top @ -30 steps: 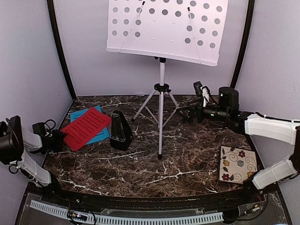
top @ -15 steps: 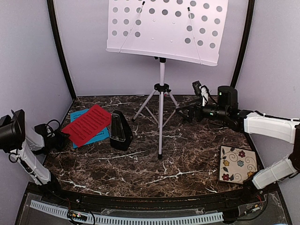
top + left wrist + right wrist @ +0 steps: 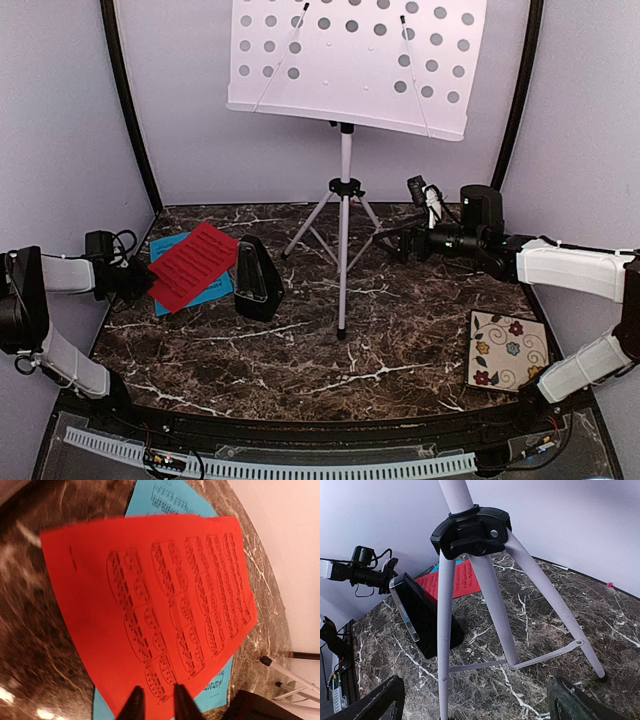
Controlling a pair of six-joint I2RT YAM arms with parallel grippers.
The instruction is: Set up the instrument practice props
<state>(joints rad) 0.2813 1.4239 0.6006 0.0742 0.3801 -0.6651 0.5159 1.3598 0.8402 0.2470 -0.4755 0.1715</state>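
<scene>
The white music stand [image 3: 345, 230] stands at the back centre, its perforated desk [image 3: 350, 60] high up. My left gripper [image 3: 135, 280] is slightly open at the left edge of the red page [image 3: 195, 262], which lies over the cyan-blue page [image 3: 208, 292]. In the left wrist view my gripper's fingers are apart at the red page [image 3: 150, 590] over the blue page [image 3: 165, 500]. The black metronome [image 3: 255, 278] stands just right of the pages. My right gripper [image 3: 395, 240] is open and empty beside the tripod's right leg; in its wrist view [image 3: 475, 705] it faces the tripod hub [image 3: 472, 530] and the metronome [image 3: 425, 617].
A floral square tile [image 3: 508, 350] lies at the front right of the marble table [image 3: 400, 330]. Pale walls close in the back and both sides. The tripod's legs [image 3: 555, 605] and thin braces spread low in front of my right gripper.
My left arm has swung back and up, and the red page has shifted slightly, still over the blue page. My right gripper has edged slightly left towards the tripod.
</scene>
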